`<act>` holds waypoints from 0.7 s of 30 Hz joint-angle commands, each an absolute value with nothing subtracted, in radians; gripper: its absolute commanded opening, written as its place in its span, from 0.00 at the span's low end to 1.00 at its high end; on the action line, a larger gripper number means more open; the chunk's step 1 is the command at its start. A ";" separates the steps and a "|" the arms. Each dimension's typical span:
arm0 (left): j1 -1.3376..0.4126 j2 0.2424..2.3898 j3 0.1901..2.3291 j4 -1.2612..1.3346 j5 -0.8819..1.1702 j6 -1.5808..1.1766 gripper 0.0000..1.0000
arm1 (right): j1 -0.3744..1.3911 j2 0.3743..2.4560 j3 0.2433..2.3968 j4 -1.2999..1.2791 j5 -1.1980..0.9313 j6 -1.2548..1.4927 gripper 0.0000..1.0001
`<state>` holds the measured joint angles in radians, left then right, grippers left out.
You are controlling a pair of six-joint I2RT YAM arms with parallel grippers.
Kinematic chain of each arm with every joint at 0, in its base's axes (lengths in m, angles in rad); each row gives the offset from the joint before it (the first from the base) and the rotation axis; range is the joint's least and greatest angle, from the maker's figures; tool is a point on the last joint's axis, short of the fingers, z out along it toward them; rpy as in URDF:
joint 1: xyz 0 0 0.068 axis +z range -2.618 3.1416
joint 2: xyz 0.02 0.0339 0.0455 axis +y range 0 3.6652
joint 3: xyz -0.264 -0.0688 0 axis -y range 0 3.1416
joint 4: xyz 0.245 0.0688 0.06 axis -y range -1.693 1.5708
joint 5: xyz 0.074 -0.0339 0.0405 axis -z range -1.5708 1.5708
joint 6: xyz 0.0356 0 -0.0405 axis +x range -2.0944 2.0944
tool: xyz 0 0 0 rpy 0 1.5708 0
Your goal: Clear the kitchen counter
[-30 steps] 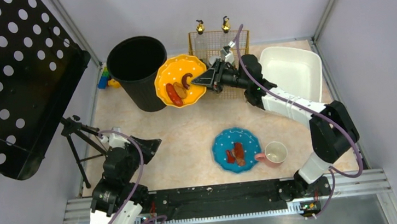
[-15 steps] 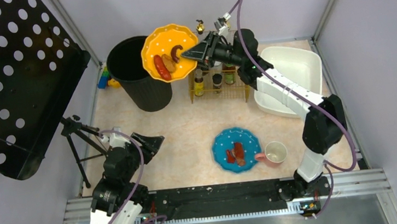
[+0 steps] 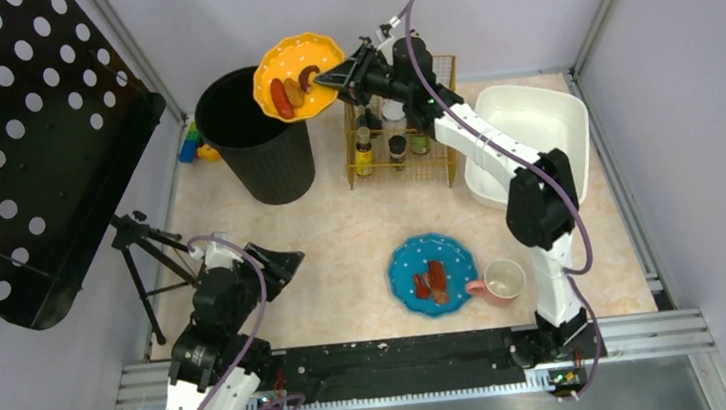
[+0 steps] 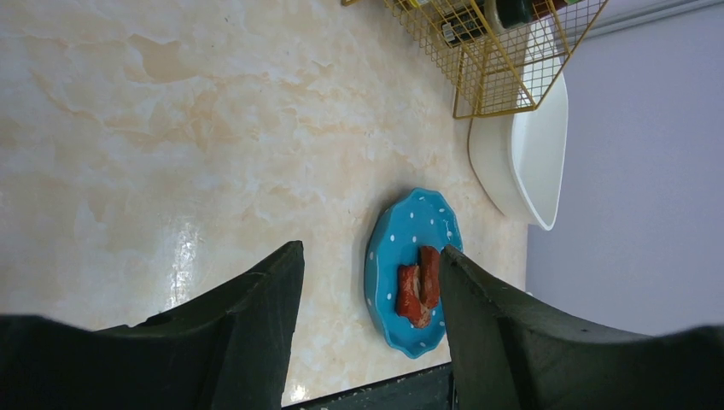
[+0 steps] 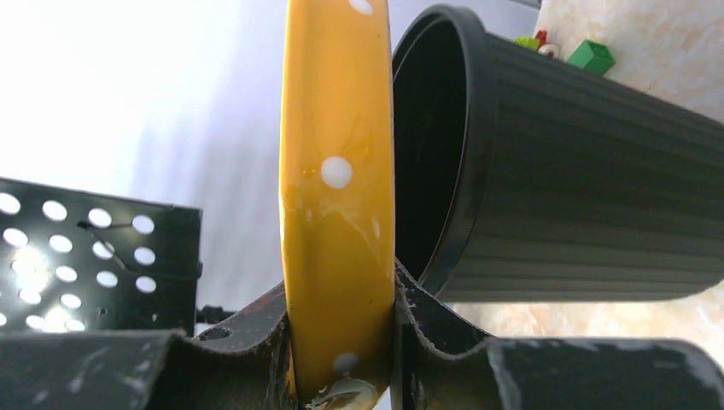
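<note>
My right gripper [image 3: 334, 75] is shut on the rim of a yellow dotted plate [image 3: 293, 63] and holds it in the air by the rim of the black bin [image 3: 252, 135]; the plate [image 5: 337, 171] shows edge-on in the right wrist view beside the bin [image 5: 563, 205]. Sausages and other food [image 3: 290, 89] lie on the plate. A blue dotted plate [image 3: 433, 275] with red meat pieces and a pink cup [image 3: 500, 281] stand on the beige marbled counter [image 3: 342, 237]. My left gripper [image 3: 279, 265] is open and empty above the counter's near left; the blue plate [image 4: 410, 273] shows between its fingers.
A yellow wire rack [image 3: 400, 126] with bottles stands behind centre. A white tub [image 3: 531, 139] is at the back right. A black tripod [image 3: 148, 256] and a perforated black panel [image 3: 22, 147] stand at the left. Small toy blocks [image 3: 195, 146] lie to the left of the bin.
My right arm has lifted the yellow plate and carried it left and back, from in front of the rack to the bin's rim. The left arm has barely moved.
</note>
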<state>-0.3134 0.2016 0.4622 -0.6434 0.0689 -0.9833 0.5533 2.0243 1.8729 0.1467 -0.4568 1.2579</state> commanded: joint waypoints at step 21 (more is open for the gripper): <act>-0.316 0.182 0.435 -0.611 0.109 -0.958 0.64 | 0.628 2.327 2.474 0.228 -0.307 1.186 0.00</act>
